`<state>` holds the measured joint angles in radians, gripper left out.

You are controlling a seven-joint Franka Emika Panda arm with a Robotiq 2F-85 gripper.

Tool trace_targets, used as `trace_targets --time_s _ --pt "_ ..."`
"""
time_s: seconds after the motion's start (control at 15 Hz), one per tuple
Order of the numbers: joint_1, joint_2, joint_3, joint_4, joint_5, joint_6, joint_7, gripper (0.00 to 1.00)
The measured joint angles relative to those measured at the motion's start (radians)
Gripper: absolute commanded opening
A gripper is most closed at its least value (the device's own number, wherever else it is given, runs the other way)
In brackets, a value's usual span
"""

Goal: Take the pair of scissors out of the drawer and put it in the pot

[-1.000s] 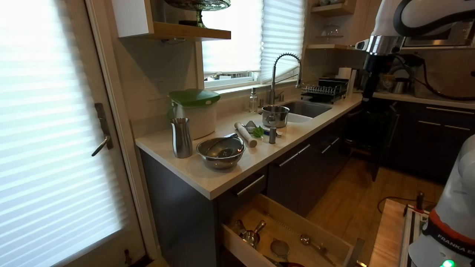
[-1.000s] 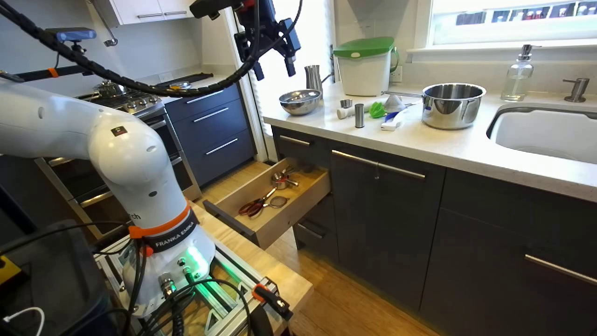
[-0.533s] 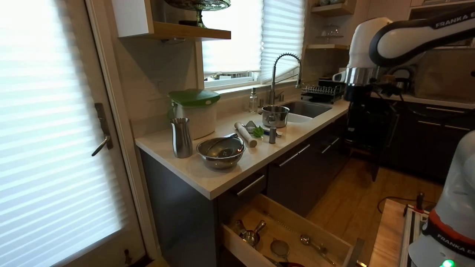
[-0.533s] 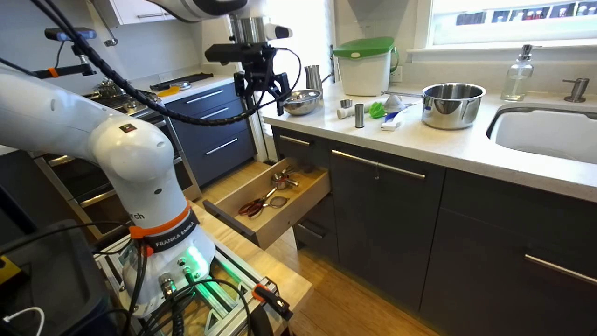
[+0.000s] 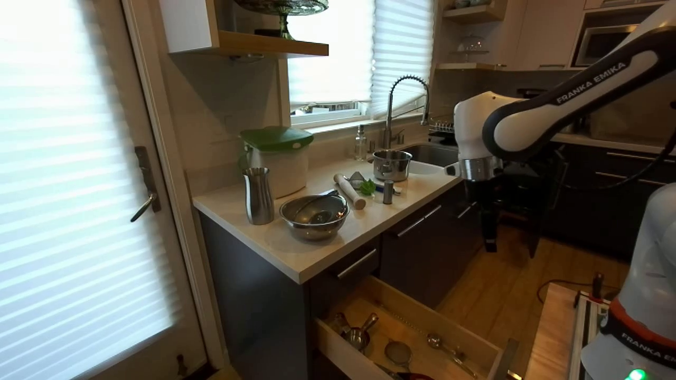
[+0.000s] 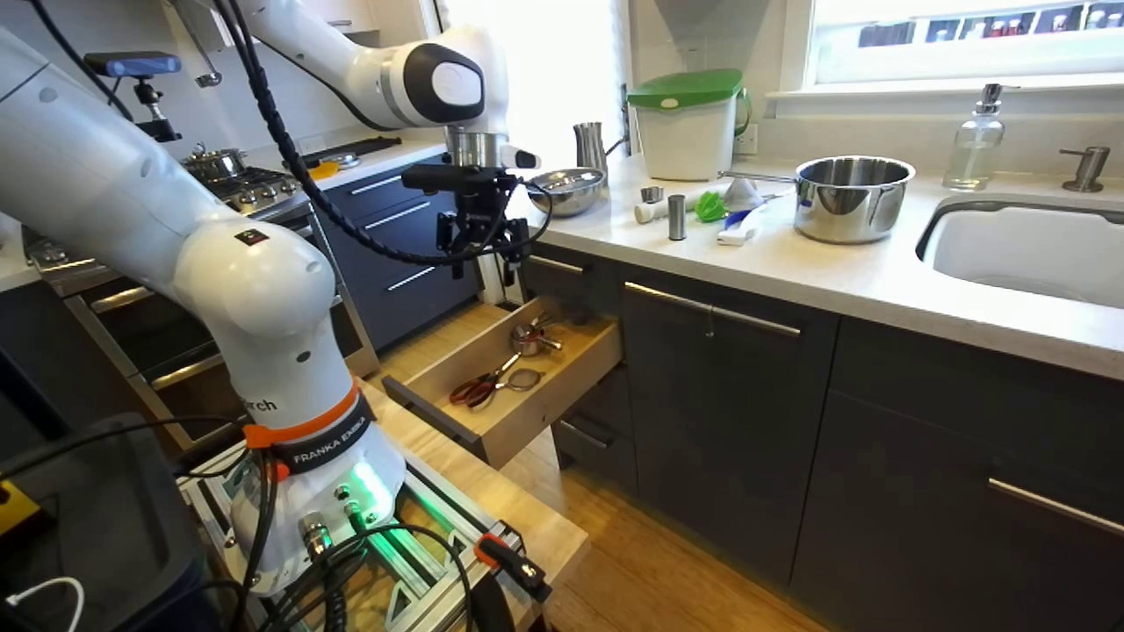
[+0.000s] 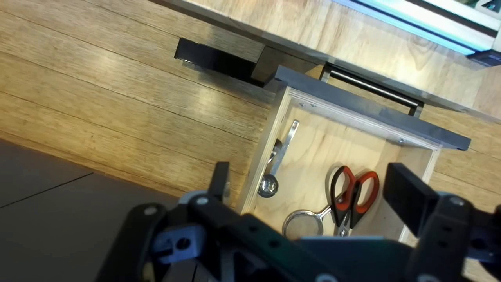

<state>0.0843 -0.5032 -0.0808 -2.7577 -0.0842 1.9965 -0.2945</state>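
Observation:
The scissors, with red and black handles, lie in the pulled-out drawer; their blades are partly hidden behind the gripper body in the wrist view. They also show in an exterior view and at the bottom edge of an exterior view. My gripper points down, open and empty, above the drawer's height. In the wrist view the fingers are wide apart, with the scissors nearer the right finger. The shiny steel pot stands upright on the counter beside the sink, also seen in an exterior view.
A small strainer lies against the scissors, and a measuring spoon lies by the drawer side. Measuring cups sit at the back. The metal bowl and canister stand on the counter near its edge.
The gripper has come down from above counter height to a lower place above the drawer, staying open. The scissors, drawer and pot have not moved.

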Motion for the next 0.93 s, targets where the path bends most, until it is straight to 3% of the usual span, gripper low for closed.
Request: trace_targets --time_s 0.2,0.33,0.6,0.93 --pt "-0.007 0.012 0.007 0.005 0.004 0.009 0.049 1.00" --pt "-0.009 0.078 0.043 0.002 0.007 0.095 0.164 1.00" --pt "-0.004 0.326 0.165 0.002 -0.001 0.346 0.417 1.00" --pt "0.046 0.640 0.233 0.043 -0.002 0.530 0.492 1.00"
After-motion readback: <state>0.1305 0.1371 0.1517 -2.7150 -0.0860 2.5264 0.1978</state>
